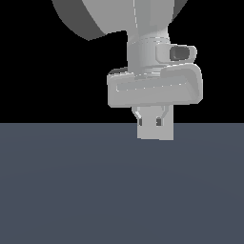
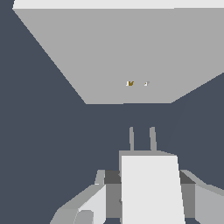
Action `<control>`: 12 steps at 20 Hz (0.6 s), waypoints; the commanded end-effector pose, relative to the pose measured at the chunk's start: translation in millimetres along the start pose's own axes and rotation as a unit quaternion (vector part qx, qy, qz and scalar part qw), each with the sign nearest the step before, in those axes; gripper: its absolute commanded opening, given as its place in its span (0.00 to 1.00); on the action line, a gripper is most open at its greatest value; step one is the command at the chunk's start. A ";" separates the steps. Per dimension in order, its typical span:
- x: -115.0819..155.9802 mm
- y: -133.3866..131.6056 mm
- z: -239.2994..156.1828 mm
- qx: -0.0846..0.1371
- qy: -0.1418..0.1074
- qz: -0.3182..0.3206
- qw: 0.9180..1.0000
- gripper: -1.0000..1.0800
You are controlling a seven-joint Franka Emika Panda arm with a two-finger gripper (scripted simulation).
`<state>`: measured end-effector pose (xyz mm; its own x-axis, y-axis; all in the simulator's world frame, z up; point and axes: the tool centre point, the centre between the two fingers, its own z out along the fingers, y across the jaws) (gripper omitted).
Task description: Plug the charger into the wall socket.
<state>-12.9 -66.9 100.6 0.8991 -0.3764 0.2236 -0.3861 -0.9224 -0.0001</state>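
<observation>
In the wrist view my gripper (image 2: 149, 192) is shut on the charger (image 2: 151, 175), a small white-grey cube held between the fingers (image 2: 94, 203). Two thin prongs (image 2: 131, 139) stick out of the charger toward the wall socket (image 2: 122, 48). The socket is a large flat light-grey panel with a tiny orange dot (image 2: 130, 83); a gap of dark floor separates it from the prongs. In the exterior view the gripper (image 1: 153, 119) hangs just above the floor with the charger (image 1: 155, 131) between its fingers. The socket shows there behind the fingers.
A dark blue-grey floor (image 1: 71, 190) fills the lower half of the exterior view, with black background above. The arm's large grey link (image 1: 109, 16) is at the top.
</observation>
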 end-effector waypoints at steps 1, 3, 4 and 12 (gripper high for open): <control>0.3 0.7 -0.4 -0.001 0.000 0.003 1.000 0.00; -0.2 0.2 0.1 0.000 0.000 0.000 1.000 0.00; -0.5 -0.2 0.3 0.000 0.000 -0.001 1.000 0.00; -0.1 -0.4 0.8 0.000 -0.001 -0.002 1.000 0.00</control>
<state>-13.2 -66.3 99.7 0.9012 -0.3721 0.2223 -0.3817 -0.9243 0.0003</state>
